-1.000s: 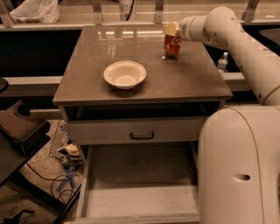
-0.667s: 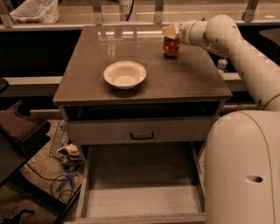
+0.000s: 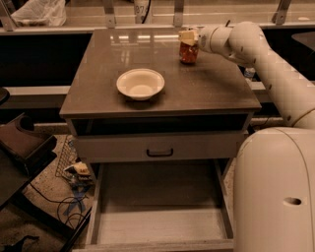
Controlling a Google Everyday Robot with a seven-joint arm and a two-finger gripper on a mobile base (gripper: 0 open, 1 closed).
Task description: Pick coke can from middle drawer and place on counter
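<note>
A: Gripper [image 3: 189, 37]?
B: Over the back right part of the table [image 3: 216, 83], right on top of the can [image 3: 188, 52] and touching its upper end. Clamped or loose, cannot tell.
A: Ok. Big stuff first.
B: Base [image 3: 275, 192], white, fills the lower right corner and hides the drawer's right edge. Arm [image 3: 275, 74] runs from there up and left, past the table's right side, to the gripper.
A: Table?
B: Glossy grey-brown slab, centre, carrying bowl and can.
A: Drawer?
B: Drawer [image 3: 157, 224] is pulled out at the bottom, with a pale floor and low side walls. Above it is a shut drawer front [image 3: 123, 146] with a black handle [image 3: 159, 153].
A: Bowl?
B: Bowl [image 3: 140, 83] is cream, upright, left of the table's middle, well apart from the can.
A: Can?
B: Red-orange and upright on the table, near the back right. The bottom looks to be touching the surface. Out of the drawer.
A: Rest?
B: Pale ledge [image 3: 88, 22] behind the table, with a plastic bag [image 3: 37, 14] on it at top left. Cables [image 3: 74, 197] lie on the floor at left.
</note>
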